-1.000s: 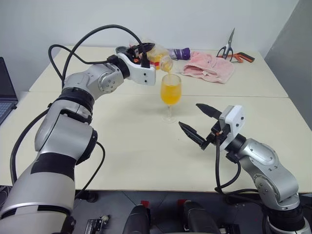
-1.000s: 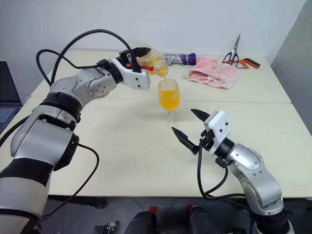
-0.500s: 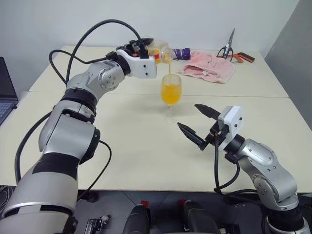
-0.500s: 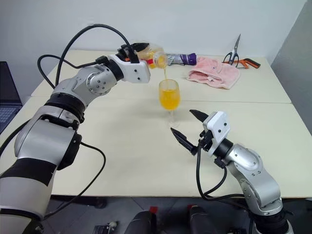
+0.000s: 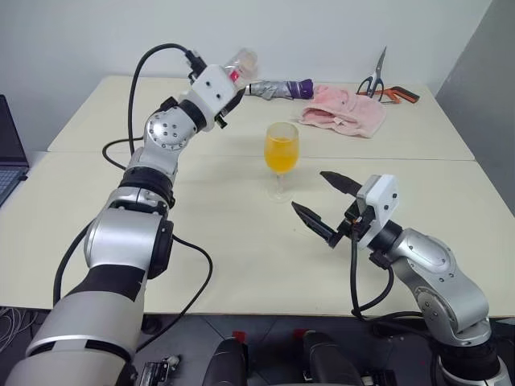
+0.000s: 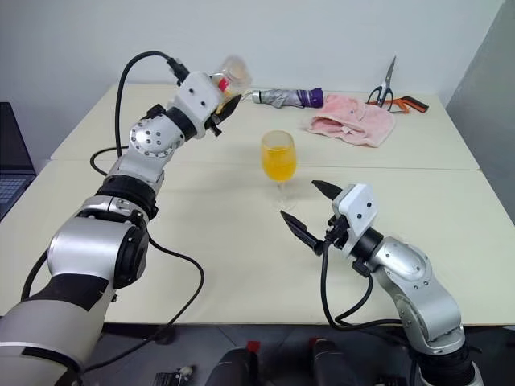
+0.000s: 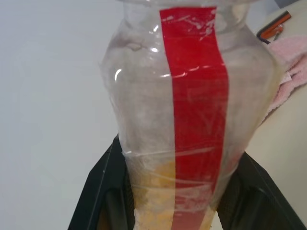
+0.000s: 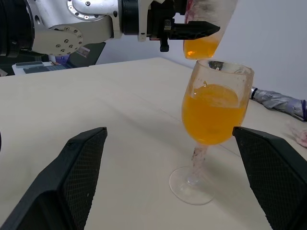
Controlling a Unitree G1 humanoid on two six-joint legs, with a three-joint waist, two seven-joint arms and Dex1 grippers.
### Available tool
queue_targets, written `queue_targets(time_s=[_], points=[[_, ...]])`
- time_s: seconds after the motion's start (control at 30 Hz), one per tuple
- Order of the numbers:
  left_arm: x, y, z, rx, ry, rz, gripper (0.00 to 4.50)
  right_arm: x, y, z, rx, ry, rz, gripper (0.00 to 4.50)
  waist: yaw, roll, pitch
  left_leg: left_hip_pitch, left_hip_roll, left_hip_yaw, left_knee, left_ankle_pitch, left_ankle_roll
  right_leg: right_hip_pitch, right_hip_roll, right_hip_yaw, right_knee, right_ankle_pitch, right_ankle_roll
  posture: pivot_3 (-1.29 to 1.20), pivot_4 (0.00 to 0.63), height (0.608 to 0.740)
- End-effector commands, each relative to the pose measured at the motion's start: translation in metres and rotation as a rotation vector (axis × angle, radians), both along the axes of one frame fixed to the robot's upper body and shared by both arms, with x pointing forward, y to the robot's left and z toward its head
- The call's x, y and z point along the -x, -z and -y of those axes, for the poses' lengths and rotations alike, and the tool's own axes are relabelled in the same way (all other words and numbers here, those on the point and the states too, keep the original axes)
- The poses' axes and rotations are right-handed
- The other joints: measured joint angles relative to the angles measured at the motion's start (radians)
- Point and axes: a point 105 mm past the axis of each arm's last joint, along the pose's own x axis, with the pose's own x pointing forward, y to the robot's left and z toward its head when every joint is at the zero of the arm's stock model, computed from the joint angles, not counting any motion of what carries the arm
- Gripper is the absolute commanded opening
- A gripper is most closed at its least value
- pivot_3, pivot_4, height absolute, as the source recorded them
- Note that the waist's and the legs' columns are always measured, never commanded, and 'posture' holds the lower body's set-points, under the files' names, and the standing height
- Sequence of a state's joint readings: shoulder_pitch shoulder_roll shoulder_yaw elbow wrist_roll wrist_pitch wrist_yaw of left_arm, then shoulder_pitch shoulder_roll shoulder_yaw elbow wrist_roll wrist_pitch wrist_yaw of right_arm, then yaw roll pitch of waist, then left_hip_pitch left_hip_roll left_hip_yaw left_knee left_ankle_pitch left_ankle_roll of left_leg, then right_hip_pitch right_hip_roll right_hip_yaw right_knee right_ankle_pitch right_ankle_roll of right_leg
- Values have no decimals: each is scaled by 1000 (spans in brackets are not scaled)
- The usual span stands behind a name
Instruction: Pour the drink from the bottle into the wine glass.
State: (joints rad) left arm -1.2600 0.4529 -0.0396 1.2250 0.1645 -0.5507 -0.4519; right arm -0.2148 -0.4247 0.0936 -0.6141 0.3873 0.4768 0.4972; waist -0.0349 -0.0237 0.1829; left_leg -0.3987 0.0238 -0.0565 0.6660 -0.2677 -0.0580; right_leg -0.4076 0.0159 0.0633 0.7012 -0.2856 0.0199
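Most of the drink (image 8: 210, 111) stood in the wine glass (image 5: 282, 158), whose bowl was filled to well above half with orange liquid; the glass rested upright on its foot on the cream table (image 5: 225, 241), near the middle. The left gripper (image 6: 219, 96) was clamped shut on the bottle (image 6: 231, 73), its black fingers (image 7: 103, 191) pressed against the two sides. The bottle was held off the table, beside the glass and apart from it, mouth raised rather than tipped over the rim. A small pool of orange drink lay at the bottle's base, as the right wrist view showed; no stream ran from it. The right gripper (image 5: 326, 204) hung with its fingers spread wide and held nothing, near the foot of the glass but not touching it. Judged from this arrangement, the pouring itself appeared essentially done; what seemed left was to set the bottle down on the table and release it, unless the remnant was also to be poured. A folded umbrella (image 5: 278, 87), a pink cloth (image 5: 342, 111) and scissors (image 5: 376, 76) lay at the far edge.
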Motion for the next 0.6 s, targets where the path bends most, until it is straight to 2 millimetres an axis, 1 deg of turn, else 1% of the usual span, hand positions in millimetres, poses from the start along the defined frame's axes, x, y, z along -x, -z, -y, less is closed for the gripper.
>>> queue_targets(time_s=[0.03,0.17,0.23,0.33,0.47,0.6], points=[[5,0,-28,141,-17,-30,1707,8,-9,-8,28,-73,23,4500,-1,0,0,0,0,0,0,0,0,0,0,0,1,0,0,0,150,740],[12,28,-65,292,-87,-127,1706,10,-7,-14,62,-144,-15,4500,-9,0,0,1,1,0,1,0,0,0,0,0,2,0,0,0,150,740],[17,36,-74,338,-112,-154,1706,10,-7,-16,73,-166,-27,4500,-10,0,0,0,2,-1,2,0,0,0,0,-1,3,0,0,0,150,740],[29,57,-99,439,-187,-210,1706,9,-7,-23,94,-213,-44,4500,-9,0,0,0,2,-2,5,0,0,0,0,-1,5,0,0,0,150,740],[40,72,-112,492,-249,-254,1706,8,-8,-31,114,-263,-47,4500,-5,0,0,-1,3,-3,10,0,0,0,-1,-1,9,0,0,0,150,740],[46,85,-126,541,-322,-286,1706,7,-5,-38,147,-301,-53,4500,2,-1,0,0,2,-3,13,0,0,1,0,-1,12,0,0,0,150,740]])
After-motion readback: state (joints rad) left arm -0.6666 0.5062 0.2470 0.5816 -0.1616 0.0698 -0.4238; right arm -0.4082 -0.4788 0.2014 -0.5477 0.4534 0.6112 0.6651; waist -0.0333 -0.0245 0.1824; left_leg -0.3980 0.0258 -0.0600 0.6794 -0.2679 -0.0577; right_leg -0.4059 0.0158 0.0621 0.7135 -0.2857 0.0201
